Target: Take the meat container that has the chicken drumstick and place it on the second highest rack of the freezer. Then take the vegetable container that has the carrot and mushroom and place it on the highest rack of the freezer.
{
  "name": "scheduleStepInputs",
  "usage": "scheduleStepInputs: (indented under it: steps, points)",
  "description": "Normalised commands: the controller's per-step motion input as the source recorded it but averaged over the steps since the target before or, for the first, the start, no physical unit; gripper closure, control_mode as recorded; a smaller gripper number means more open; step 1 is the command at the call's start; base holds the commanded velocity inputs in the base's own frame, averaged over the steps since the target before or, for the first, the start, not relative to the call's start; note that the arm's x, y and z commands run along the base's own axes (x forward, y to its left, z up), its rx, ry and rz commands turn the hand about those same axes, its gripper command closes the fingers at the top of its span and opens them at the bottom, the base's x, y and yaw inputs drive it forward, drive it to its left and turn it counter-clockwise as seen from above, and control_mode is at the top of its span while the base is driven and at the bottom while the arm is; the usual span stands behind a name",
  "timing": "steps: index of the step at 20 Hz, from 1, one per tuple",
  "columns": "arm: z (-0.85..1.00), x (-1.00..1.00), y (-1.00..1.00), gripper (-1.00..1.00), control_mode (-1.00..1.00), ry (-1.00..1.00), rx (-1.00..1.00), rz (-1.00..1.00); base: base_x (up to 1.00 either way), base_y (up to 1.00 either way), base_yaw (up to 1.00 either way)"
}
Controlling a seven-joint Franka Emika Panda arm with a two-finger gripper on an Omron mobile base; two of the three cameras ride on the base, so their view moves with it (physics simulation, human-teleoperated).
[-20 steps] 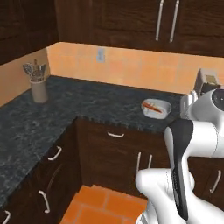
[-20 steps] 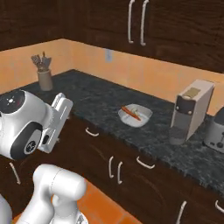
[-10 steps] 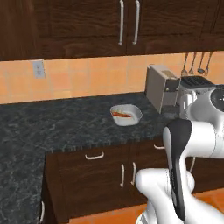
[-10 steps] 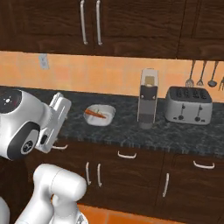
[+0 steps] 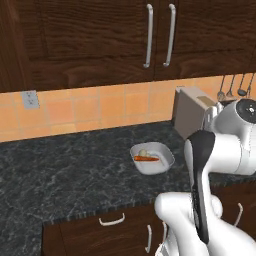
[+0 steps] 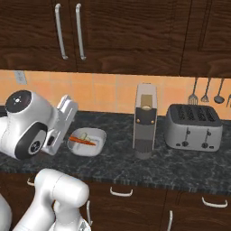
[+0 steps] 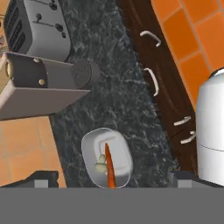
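Tray (image 5: 152,159) left of coffee machine (image 6: 145,121) on counter (image 5: 60,175); holds carrot (image 5: 146,158), mushroom (image 5: 143,152). Gripper (image 7: 111,180) above tray, jaws spread, empty

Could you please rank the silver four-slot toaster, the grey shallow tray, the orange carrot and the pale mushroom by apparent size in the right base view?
1. Silver four-slot toaster
2. Grey shallow tray
3. Thin orange carrot
4. Small pale mushroom

All sit at similar depth on the counter, so the ranking is fairly safe.

The dark stone counter (image 6: 180,169) bears a vegetable container (image 6: 86,142), coffee machine (image 6: 145,121) and toaster (image 6: 193,127).
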Motion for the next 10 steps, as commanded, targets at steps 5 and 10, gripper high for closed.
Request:
scheduleStepInputs:
  steps: [5, 10]
  points:
    - [-0.68, 0.81, -0.13, -1.0, -1.0, 0.27, 0.0, 0.6, 0.0, 0.0, 0.0]
    - [-0.79, 0.57, 0.0, -1.0, -1.0, 0.13, 0.03, 0.81, 0.0, 0.0, 0.0]
